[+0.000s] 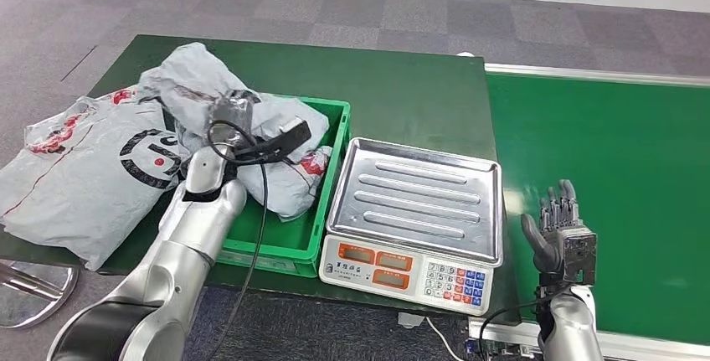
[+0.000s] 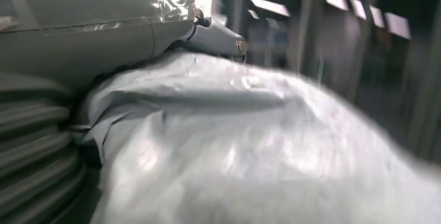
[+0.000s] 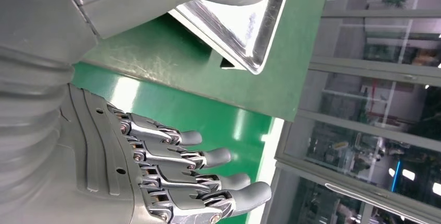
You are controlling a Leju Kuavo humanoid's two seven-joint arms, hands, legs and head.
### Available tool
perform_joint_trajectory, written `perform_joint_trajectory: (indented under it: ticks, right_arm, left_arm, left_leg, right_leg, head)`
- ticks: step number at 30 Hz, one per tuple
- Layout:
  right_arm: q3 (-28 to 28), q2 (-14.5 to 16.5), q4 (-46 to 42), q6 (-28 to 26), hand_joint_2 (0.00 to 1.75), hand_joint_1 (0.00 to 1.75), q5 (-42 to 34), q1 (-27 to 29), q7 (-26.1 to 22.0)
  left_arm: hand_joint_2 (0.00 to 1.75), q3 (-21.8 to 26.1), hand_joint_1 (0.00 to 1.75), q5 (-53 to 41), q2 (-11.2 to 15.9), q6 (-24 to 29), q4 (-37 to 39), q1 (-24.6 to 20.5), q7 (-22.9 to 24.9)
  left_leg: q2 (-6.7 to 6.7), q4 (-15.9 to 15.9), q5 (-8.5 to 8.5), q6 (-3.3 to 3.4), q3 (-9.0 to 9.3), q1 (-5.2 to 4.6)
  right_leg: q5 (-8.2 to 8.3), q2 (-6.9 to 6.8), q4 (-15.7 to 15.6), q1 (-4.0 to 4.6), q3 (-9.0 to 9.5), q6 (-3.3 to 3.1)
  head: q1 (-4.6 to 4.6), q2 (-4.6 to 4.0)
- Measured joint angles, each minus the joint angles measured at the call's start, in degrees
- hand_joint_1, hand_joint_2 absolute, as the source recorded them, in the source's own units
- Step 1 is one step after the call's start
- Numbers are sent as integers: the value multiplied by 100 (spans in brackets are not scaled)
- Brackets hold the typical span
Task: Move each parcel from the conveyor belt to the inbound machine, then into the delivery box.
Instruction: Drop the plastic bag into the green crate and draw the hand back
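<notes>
Parcel [image 1: 280,156] under left robot hand [image 1: 243,131]

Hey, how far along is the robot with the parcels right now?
Done: grey parcels already lie in the green crate, another beside it. In hand: the left hand holds a parcel over the crate. The scale tray and conveyor belt look bare; the right hand is open.

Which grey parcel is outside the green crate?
The flat parcel with the black round logo, lying on the table left of the green crate. The others are in the crate or held over it by the left hand.
</notes>
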Motion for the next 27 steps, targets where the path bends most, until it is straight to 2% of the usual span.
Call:
perform_joint_trajectory:
  ticks: [4,8,10,14,15,18,19,22,27]
  right_arm:
    - [-144,2,-108,-30,175,0,31,107,-1]
    - [-282,2,-149,-71,175,0,106,135,1]
    - [-302,6,-150,-91,175,0,136,129,1]
    - [-319,15,-150,-140,175,0,140,124,1]
    - [-323,15,-150,-148,175,0,136,125,1]
    - [-338,15,-150,-152,175,0,118,125,1]
    - [-342,15,-150,-152,175,0,107,127,1]
    - [-355,15,-157,-156,175,0,59,145,1]
    - [-373,15,-161,-158,175,0,31,156,1]
  left_arm:
    - [175,-470,175,-184,-5,-1337,791,-390,151]
    - [175,-1078,175,-202,-96,-2498,1398,-688,-88]
    - [175,-1347,175,-190,-168,-2827,1591,-714,-166]
    - [175,-1606,175,-120,-258,-3148,1843,-754,-257]
    - [175,-1635,151,-61,-264,-3232,1887,-777,-339]
    - [175,-1653,46,182,-259,-3409,1975,-831,-688]
    - [175,-1653,35,252,-252,-3396,1985,-838,-786]
    - [175,-1653,35,427,-233,-3229,1990,-821,-993]
    - [175,-1653,35,490,-219,-3152,1989,-792,-1057]
  left_leg:
    - [-3,0,-2,2,-2,-2]
    - [-7,0,-8,9,2,-7]
    - [-12,0,-9,10,7,-7]
    - [-15,-1,-9,10,18,-7]
    - [-15,-1,-9,10,21,-6]
    - [-19,-1,-9,10,27,-6]
    - [-24,-1,-8,11,28,-6]
    - [-48,-1,-7,12,28,-6]
    - [-60,0,-6,14,28,-7]
  right_leg:
    - [0,-2,0,-2,4,0]
    - [-3,-6,-1,-6,14,4]
    - [-4,-12,-1,-7,22,5]
    - [-5,-17,-1,-6,34,5]
    - [-6,-17,-1,-5,37,5]
    - [-7,-22,-1,-5,43,4]
    - [-8,-27,-1,-5,45,4]
    - [-15,-47,-1,-5,54,9]
    - [-18,-58,-1,-8,63,15]
  head:
    - [2,0]
    - [1,0]
    - [1,0]
    - [1,0]
    - [1,0]
    - [1,0]
    - [1,0]
    - [1,0]
    - [2,0]
